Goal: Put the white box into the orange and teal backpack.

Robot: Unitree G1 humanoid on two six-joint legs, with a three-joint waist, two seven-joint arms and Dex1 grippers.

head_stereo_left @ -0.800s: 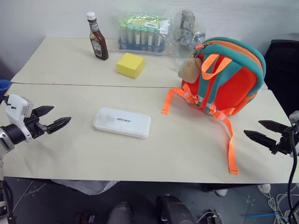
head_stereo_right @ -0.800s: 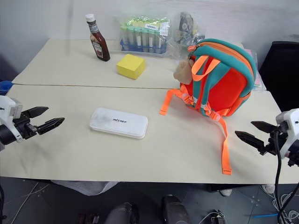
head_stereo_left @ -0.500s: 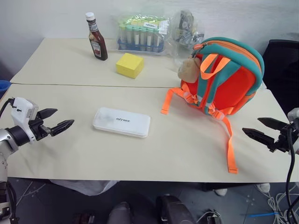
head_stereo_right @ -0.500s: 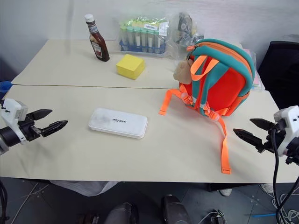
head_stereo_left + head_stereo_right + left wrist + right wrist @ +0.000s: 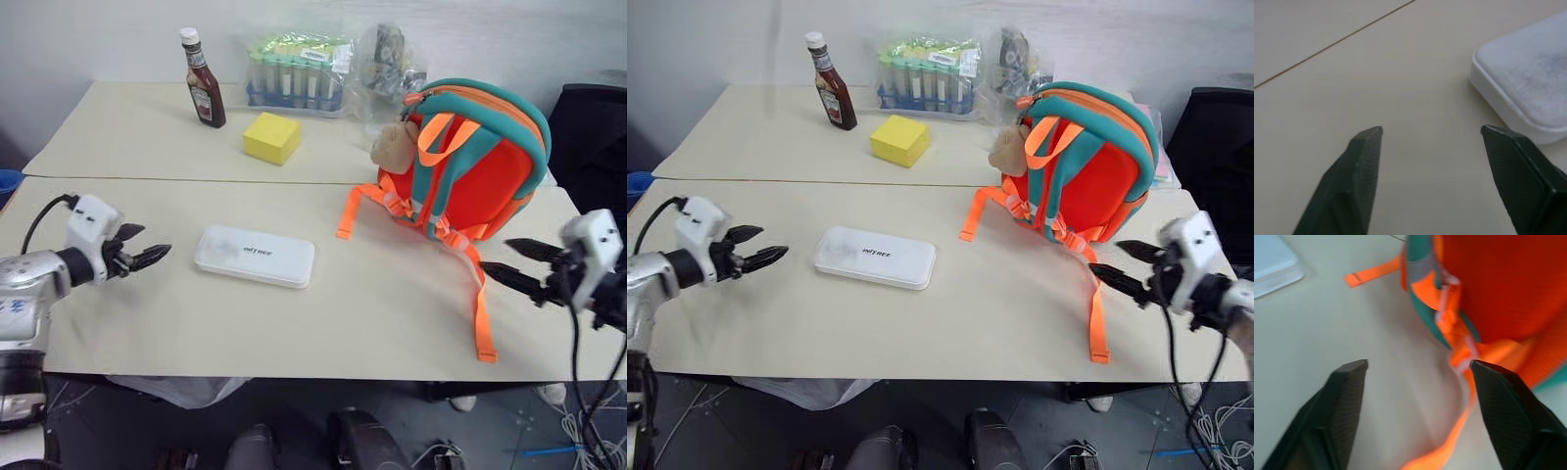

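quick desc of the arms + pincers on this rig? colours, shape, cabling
Both match: each pincer has two black, tapered, pointed fingers with a fine textured surface, fixed to a white boxy housing. The left pincer sits on a silver-grey forearm, with a black cable looping into the housing. The right pincer has black cables trailing down from its wrist. No markings are legible.

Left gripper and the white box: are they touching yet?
Apart. In the left eye view, bare table shows between the open left gripper and the white box; the left wrist view shows the same gap.
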